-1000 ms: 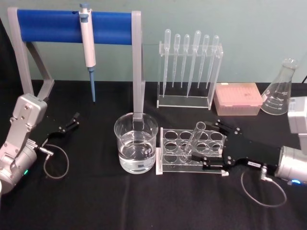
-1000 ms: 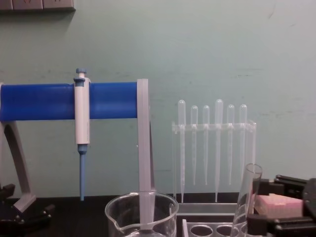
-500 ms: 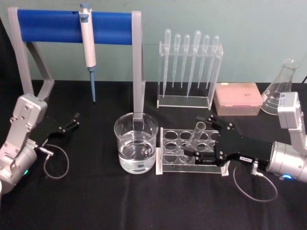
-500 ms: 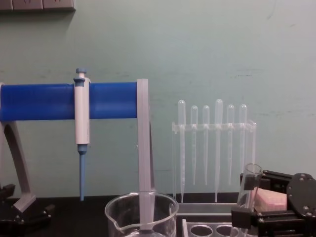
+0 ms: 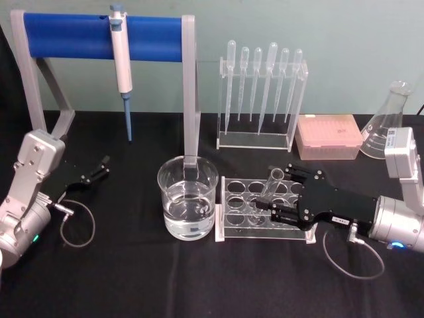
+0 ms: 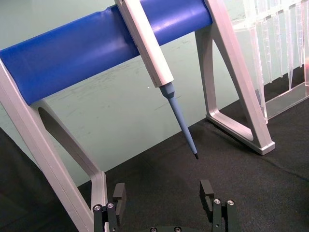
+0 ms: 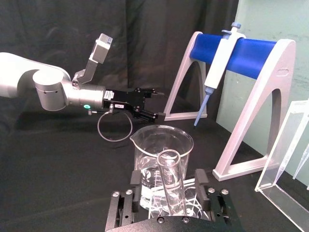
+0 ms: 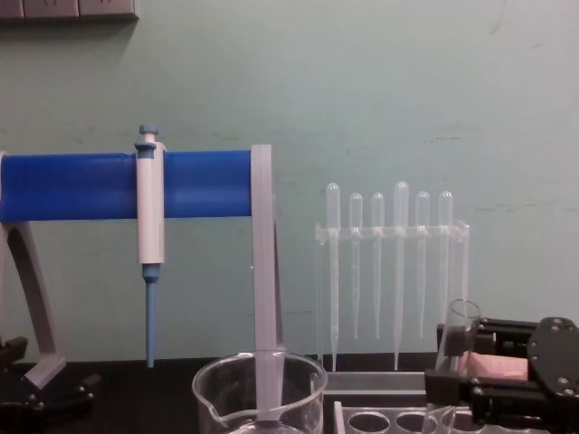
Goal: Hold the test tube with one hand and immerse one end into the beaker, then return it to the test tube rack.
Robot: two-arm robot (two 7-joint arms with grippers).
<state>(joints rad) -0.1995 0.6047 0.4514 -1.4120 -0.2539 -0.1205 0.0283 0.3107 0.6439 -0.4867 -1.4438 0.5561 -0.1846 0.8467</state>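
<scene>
Head view: test tube [image 5: 267, 193] stands in the rack [image 5: 232, 230], leaning away from the beaker [image 5: 188, 212] just beside the rack. My right gripper [image 5: 275, 191] straddles it, jaws spread. My left gripper [image 5: 104, 167] parks well apart from the rack, jaws spread. Right wrist view: tube rises between my jaws, gaps either side; beaker beyond the rack.

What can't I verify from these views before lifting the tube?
Test tube bottom end: head view, behind the right hand; chest view, below the bottom edge.
Beaker water level: chest view, cut off below.
Which rack hole holds the tube: head view, hand covers it.
</scene>
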